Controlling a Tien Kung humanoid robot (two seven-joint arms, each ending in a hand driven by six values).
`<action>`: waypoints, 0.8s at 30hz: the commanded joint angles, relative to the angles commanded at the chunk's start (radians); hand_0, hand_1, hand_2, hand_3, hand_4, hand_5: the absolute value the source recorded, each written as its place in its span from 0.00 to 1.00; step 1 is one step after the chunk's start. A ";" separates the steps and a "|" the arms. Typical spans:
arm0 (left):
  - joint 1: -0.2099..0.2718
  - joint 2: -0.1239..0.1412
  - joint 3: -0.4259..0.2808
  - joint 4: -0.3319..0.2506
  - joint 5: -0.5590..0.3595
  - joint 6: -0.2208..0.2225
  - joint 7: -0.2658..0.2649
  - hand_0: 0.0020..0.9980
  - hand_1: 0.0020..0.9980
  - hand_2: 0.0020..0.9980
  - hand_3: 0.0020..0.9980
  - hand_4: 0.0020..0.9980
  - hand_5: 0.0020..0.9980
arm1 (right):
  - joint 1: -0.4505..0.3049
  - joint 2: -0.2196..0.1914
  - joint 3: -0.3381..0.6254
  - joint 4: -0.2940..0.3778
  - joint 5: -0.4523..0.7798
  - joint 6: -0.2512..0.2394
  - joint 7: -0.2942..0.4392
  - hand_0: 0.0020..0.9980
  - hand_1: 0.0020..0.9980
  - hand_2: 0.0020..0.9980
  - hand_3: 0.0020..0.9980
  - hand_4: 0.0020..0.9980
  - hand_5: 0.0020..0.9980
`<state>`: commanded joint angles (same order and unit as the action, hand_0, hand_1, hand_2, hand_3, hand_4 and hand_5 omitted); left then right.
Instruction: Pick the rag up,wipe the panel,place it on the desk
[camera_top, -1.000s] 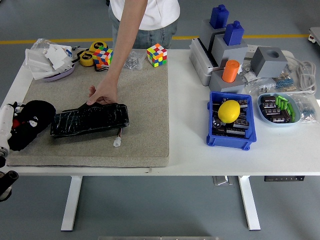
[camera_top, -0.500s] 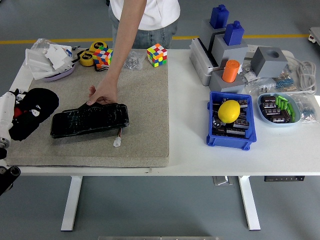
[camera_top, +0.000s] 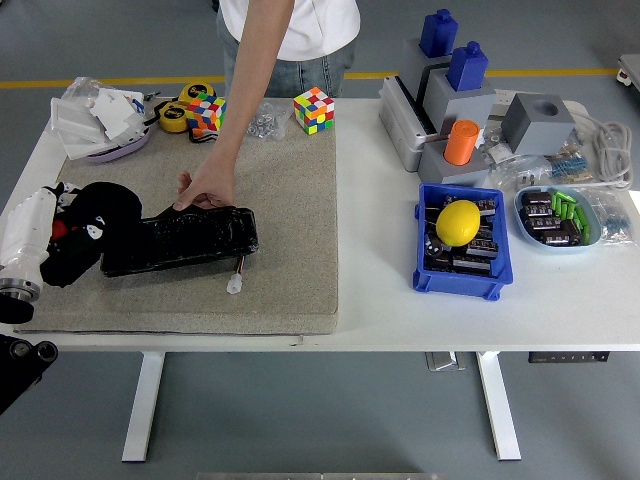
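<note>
A glossy black panel (camera_top: 180, 238) lies on the grey felt mat (camera_top: 290, 200), a white connector (camera_top: 234, 284) on a wire at its near right corner. My left hand (camera_top: 70, 225) is shut on a black rag (camera_top: 95, 228), which touches the panel's left end. A person's hand (camera_top: 206, 188) presses on the panel's far edge and holds it down. My right arm is out of the picture.
Two colour cubes (camera_top: 313, 109), yellow tape rolls (camera_top: 177, 117) and a bowl of white bits (camera_top: 100, 120) sit at the back. A blue bin (camera_top: 458, 280) holds a yellow ball (camera_top: 459, 222). Grey fixtures with blue and orange pegs (camera_top: 461, 142) stand at the right.
My left hand has carried the rag rightward, from the mat's left edge onto the panel's left end. The person's hand and the panel have stayed put.
</note>
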<state>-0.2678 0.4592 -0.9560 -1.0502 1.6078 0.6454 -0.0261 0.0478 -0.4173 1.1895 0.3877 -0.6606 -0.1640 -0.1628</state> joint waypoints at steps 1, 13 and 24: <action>-0.001 -0.002 0.004 0.003 0.000 0.000 0.002 0.19 0.06 0.25 0.56 0.52 0.20 | 0.000 0.000 0.001 0.001 0.000 0.000 0.000 0.74 0.65 0.69 0.59 0.96 0.58; -0.020 -0.006 0.036 -0.021 0.018 0.000 0.010 0.19 0.07 0.24 0.56 0.51 0.17 | 0.003 -0.004 0.001 -0.002 0.000 0.002 -0.001 0.74 0.65 0.69 0.59 0.96 0.58; -0.052 -0.019 0.117 -0.059 0.022 0.000 0.019 0.19 0.07 0.24 0.56 0.51 0.16 | 0.003 -0.007 0.004 -0.003 -0.001 0.004 0.000 0.75 0.65 0.69 0.59 0.96 0.58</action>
<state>-0.3199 0.4398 -0.8390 -1.1097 1.6295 0.6454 -0.0070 0.0511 -0.4245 1.1938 0.3846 -0.6615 -0.1598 -0.1628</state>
